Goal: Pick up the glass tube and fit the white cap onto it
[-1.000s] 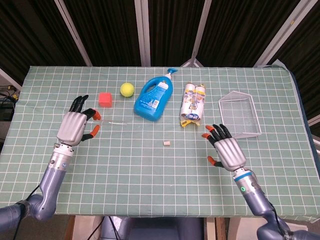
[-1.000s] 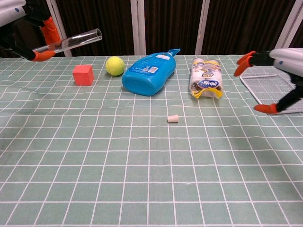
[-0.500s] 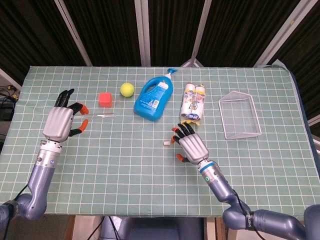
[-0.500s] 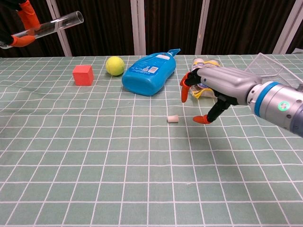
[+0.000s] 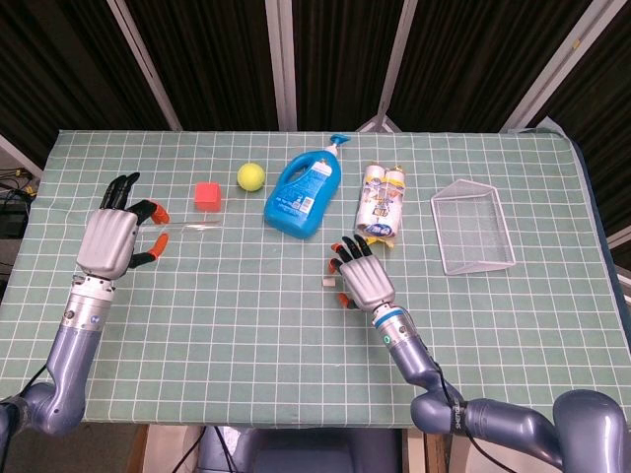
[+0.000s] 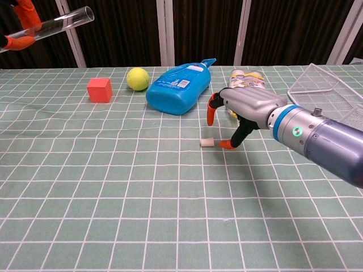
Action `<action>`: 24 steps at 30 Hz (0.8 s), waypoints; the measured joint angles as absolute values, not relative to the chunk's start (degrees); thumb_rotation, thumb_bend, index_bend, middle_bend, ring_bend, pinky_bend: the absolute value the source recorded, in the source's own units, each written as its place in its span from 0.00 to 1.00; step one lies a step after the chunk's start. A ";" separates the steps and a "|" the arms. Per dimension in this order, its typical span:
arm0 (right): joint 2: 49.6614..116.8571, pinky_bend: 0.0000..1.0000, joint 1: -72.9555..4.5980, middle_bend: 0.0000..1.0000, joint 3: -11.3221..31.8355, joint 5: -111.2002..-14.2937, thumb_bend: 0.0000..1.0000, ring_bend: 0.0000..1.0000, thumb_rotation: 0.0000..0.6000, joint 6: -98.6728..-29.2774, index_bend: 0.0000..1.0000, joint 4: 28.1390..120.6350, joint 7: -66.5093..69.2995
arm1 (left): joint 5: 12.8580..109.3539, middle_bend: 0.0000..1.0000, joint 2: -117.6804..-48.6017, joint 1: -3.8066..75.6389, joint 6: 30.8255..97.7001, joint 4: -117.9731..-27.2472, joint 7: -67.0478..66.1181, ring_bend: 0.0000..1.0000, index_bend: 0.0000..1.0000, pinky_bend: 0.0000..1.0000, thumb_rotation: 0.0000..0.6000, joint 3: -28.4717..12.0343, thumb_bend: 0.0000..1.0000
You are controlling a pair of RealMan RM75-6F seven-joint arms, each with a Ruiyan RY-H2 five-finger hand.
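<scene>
My left hand (image 5: 110, 238) holds the clear glass tube (image 6: 54, 25) up in the air at the far left, pinched near its left end, with the tube's open end pointing right. In the head view the glass tube (image 5: 197, 228) shows faintly beside the fingers. The small white cap (image 6: 207, 143) lies on the green cloth mid-table, also seen in the head view as the white cap (image 5: 326, 283). My right hand (image 6: 241, 110) hovers open just right of and above the cap, fingers spread around it, not touching it. The same right hand (image 5: 361, 275) shows in the head view.
A red cube (image 6: 100, 89), a yellow tennis ball (image 6: 138, 79), a blue detergent bottle (image 6: 178, 86) lying on its side and a yellow-white packet (image 6: 247, 93) sit along the back. A clear wire basket (image 5: 471, 226) stands at the right.
My right hand has swept left from beside the basket to the white cap and lowered over it. My left hand has lifted the tube higher and further left.
</scene>
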State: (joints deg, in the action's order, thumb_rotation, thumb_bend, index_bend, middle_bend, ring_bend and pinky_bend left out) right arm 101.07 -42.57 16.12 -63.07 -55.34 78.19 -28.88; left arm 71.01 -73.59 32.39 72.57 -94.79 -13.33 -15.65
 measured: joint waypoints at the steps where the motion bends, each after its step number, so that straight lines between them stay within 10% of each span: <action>1: 101.39 0.04 -42.83 0.19 16.21 -62.51 0.31 0.07 1.00 -55.29 0.42 77.78 -29.15 | 71.02 0.51 -73.60 32.40 72.53 -94.74 -13.27 0.05 0.53 0.00 1.00 -15.62 0.63; 24: 107.22 0.04 -46.52 0.19 16.57 -57.68 0.33 0.07 1.00 -54.39 0.46 69.69 -29.71 | 71.05 0.51 -74.62 33.18 71.57 -92.55 -12.52 0.05 0.53 0.00 1.00 -15.37 0.63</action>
